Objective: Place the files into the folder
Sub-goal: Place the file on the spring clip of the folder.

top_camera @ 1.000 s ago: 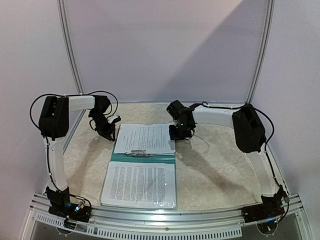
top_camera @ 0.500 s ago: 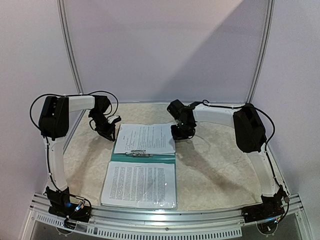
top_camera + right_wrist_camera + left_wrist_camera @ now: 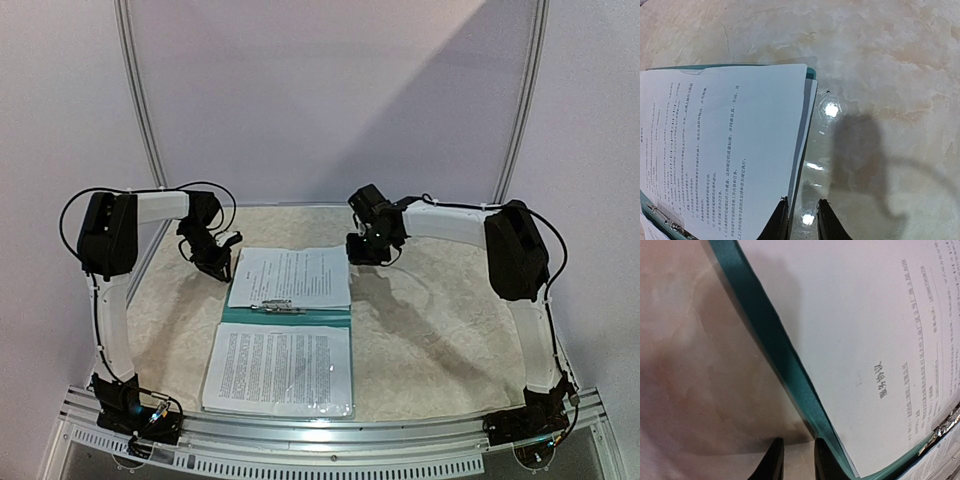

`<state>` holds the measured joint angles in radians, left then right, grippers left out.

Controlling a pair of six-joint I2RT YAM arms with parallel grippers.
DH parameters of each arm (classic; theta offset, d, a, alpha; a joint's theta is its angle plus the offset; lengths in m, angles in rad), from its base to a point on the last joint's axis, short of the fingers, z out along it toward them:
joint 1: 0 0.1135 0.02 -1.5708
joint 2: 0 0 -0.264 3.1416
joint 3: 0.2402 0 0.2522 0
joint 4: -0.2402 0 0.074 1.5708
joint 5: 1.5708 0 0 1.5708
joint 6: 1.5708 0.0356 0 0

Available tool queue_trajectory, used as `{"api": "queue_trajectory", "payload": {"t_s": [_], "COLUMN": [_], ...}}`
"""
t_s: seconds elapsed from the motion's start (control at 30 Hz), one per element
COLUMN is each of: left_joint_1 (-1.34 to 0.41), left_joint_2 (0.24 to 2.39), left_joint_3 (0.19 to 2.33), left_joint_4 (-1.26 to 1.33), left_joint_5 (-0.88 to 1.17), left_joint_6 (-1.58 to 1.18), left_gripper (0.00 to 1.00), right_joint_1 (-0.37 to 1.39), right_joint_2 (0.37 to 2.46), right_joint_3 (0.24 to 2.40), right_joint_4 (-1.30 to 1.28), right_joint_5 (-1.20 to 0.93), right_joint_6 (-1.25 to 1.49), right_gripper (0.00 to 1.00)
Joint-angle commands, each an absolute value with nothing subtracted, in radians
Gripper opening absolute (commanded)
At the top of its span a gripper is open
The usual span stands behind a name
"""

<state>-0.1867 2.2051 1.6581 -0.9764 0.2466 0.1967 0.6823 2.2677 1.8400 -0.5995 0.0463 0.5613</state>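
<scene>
Overhead camera looks down; close wrist cameras share folder (image 3: 285, 317)

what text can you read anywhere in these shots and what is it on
"服务协议": heading on the top sheet of the files, sideways in the left wrist view, slightly blurred.
Body print on the files: partly readable in the right wrist view, too small or blurred elsewhere.
On the folder: no text visible.

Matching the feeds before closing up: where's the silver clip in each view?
Top camera: clip, middle of the picture.
Left wrist: clip, bottom right corner.
Right wrist: clip, bottom left corner.
Shared landmark: the green folder edge, in all three.
</scene>
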Motion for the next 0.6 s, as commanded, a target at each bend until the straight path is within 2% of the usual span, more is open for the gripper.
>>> {"api": "queue_trajectory", "payload": {"t_s": [0.0,0.13,0.57], "left_joint_1": [-0.183,-0.184,-0.183], "left_joint_2": [2.235,2.242,2.247], "left_joint_3": [1.660,1.662,1.655], "left_joint_4": [-0.955,-0.954,-0.956], "left_joint_5": [0.267,0.273,0.283], "left_joint_6": [0.185,0.180,0.181], "left_gripper": [0.22,0.22,0.22], "right_joint_1": [0.680,0.679,0.680], "right_joint_2": [2.290,2.316,2.355], "right_joint_3": [1.833,1.831,1.823], "right_joint_4": [-0.546,-0.546,-0.555], "right_joint_5": [-0.037,-0.060,-0.063], "right_joint_6": [0.595,0.594,0.579], "right_gripper": [0.20,0.16,0.13]}}
